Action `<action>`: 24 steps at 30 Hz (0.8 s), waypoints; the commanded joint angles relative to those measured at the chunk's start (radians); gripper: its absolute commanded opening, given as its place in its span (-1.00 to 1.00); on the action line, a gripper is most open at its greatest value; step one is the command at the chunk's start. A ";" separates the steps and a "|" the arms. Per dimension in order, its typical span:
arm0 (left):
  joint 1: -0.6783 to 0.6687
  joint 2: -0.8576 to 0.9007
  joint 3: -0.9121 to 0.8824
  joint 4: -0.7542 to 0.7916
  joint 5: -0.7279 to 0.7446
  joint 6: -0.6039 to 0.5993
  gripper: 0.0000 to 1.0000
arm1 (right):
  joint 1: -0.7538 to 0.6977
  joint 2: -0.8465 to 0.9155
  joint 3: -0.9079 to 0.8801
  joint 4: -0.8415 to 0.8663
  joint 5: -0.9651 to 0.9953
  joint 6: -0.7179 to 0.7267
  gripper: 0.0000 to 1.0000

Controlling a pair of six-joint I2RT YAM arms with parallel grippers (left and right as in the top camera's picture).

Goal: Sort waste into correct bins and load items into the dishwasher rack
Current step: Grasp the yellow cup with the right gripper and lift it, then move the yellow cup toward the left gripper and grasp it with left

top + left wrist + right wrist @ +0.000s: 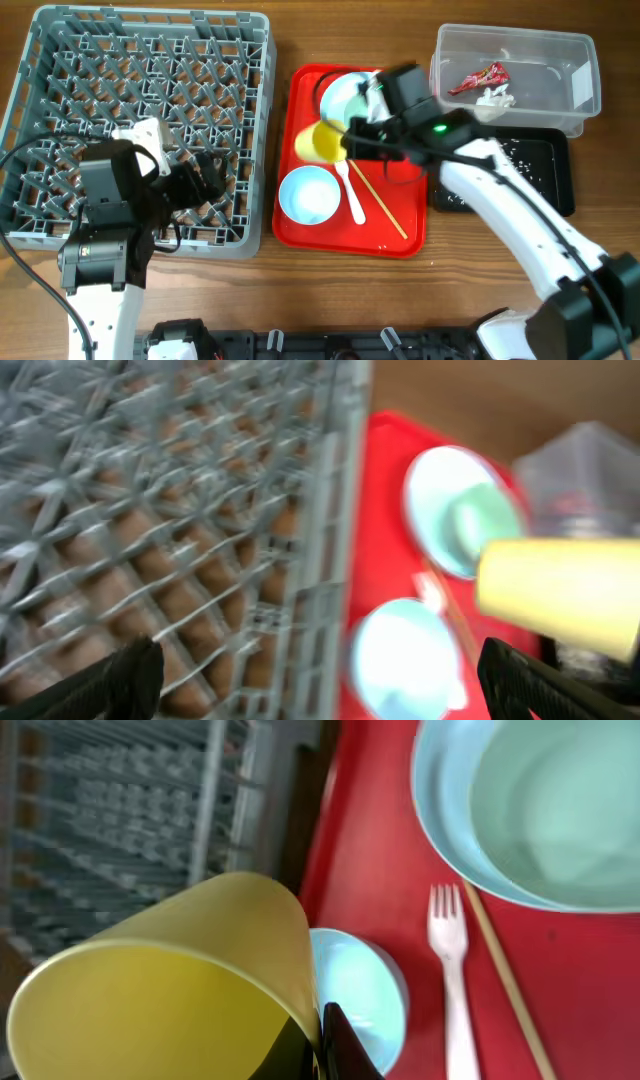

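My right gripper (346, 140) (325, 1045) is shut on the rim of the small yellow cup (318, 142) (160, 990) and holds it tilted above the red serving tray (300, 232). On that tray lie a pale blue bowl (308, 195) (362, 995), a white fork (354, 195) (455, 980), a chopstick (385, 205) (505, 980) and a pale green bowl (345, 95) (570, 800) on a white plate. My left gripper (205, 180) (325, 680) is open and empty over the grey rack (140, 60) (150, 510), near its right side.
The clear tub (450, 45) at the back right holds the red wrapper (480, 77) and the white tissue (495, 97). The black tray (548, 175) in front of it holds rice scraps (520, 150). The right arm crosses over the black tray.
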 commanded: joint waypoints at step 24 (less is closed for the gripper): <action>0.003 0.222 0.018 0.590 1.135 -0.079 0.96 | -0.052 -0.005 0.011 0.314 -0.912 0.076 -0.91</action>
